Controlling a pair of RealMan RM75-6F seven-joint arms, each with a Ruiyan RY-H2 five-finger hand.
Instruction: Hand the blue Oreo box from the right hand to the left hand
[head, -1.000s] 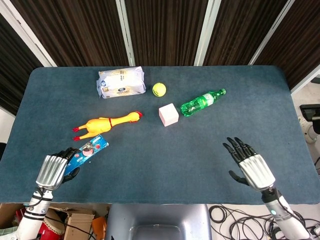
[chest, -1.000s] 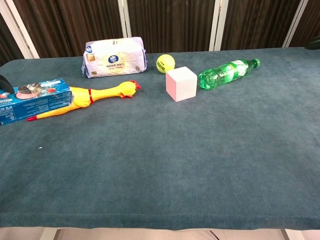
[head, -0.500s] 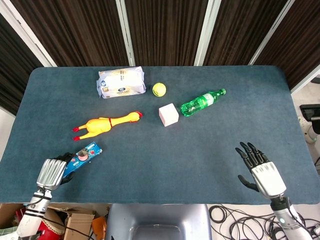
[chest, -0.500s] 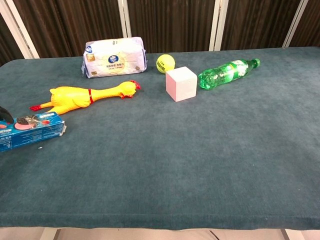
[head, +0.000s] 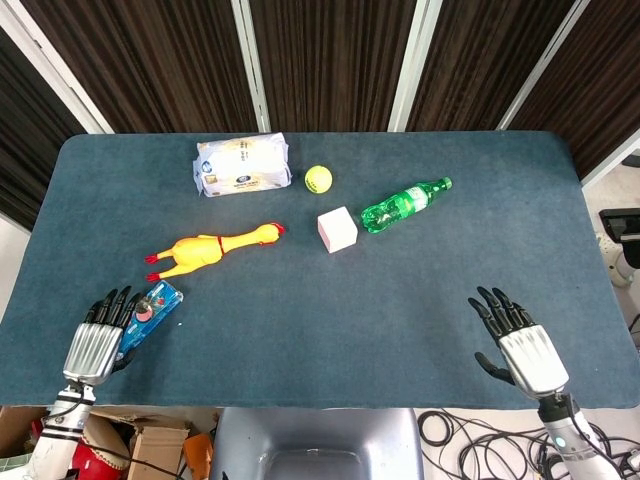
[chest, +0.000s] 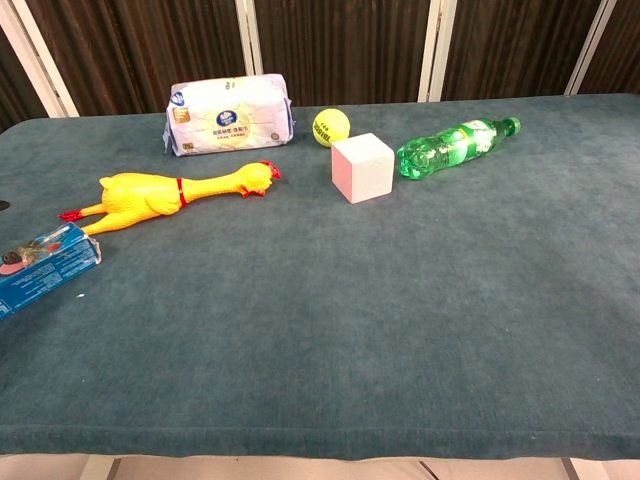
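The blue Oreo box (head: 155, 306) lies flat on the table near the front left edge; in the chest view the blue Oreo box (chest: 45, 268) rests on the cloth with no finger around it. My left hand (head: 96, 344) sits just left of the box, fingers stretched out and apart, its right side next to the box's near end. I cannot tell whether it still touches the box. My right hand (head: 523, 348) hovers at the front right edge, fingers spread and holding nothing, far from the box. Neither hand shows clearly in the chest view.
A yellow rubber chicken (head: 213, 247) lies just beyond the box. Further back are a white tissue pack (head: 243, 165), a tennis ball (head: 318, 179), a pink cube (head: 337, 229) and a green bottle (head: 404, 204). The dark blue table (head: 330, 330) ends just behind both hands.
My left hand drew back toward the front left edge with the box, lowered it onto the table and opened its fingers. My right hand pulled back toward the front right edge.
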